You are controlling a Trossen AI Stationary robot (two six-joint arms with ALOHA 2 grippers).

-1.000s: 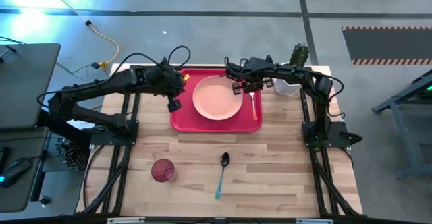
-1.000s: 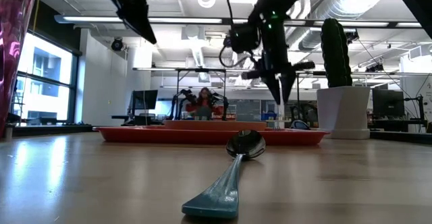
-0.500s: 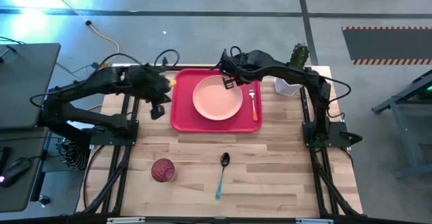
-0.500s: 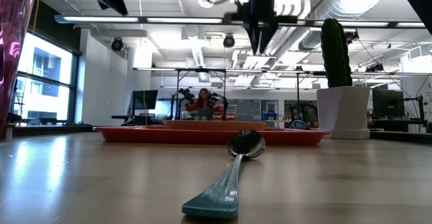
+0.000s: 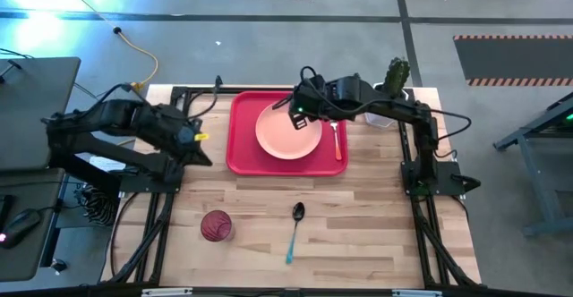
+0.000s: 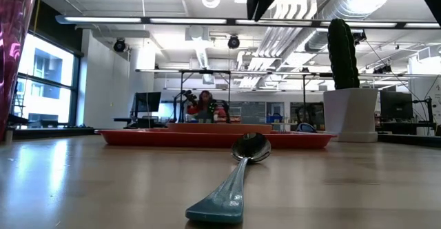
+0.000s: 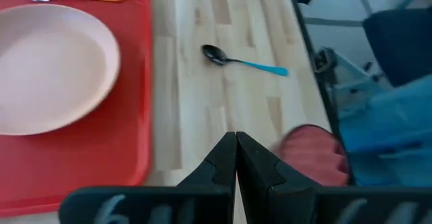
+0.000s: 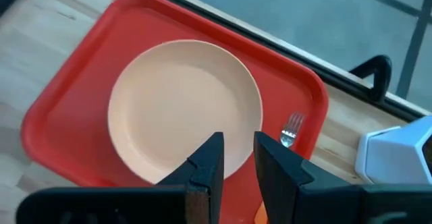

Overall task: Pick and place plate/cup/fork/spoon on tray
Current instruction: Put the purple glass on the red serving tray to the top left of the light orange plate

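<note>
The peach-pink plate [image 5: 288, 130] lies in the red tray [image 5: 238, 145] at the table's far middle. The orange-handled fork [image 5: 337, 141] lies in the tray to the plate's right. The dark red cup [image 5: 216, 226] stands near the front left. The teal-handled spoon [image 5: 295, 230] lies flat to its right. My right gripper [image 5: 291, 109] hovers high over the plate's far edge, slightly open and empty; its wrist view shows the plate [image 8: 185, 109] and the fork's tines [image 8: 291, 128]. My left gripper [image 5: 202, 154] is shut and empty, left of the tray; its wrist view shows the cup [image 7: 312, 158] and spoon [image 7: 243, 61].
A white pot [image 5: 380, 114] with a green cactus [image 5: 397, 72] stands at the far right, just beyond the tray's right end. Bare wood lies between the tray and the table's near edge, around the cup and spoon. A person sits far off in the room [image 6: 206, 105].
My right gripper has risen from just above the fork and gone toward the table's left, over the plate's far edge; the fork stays in the tray. My left gripper has drawn back from over the tray's left rim toward the table's left and near edges.
</note>
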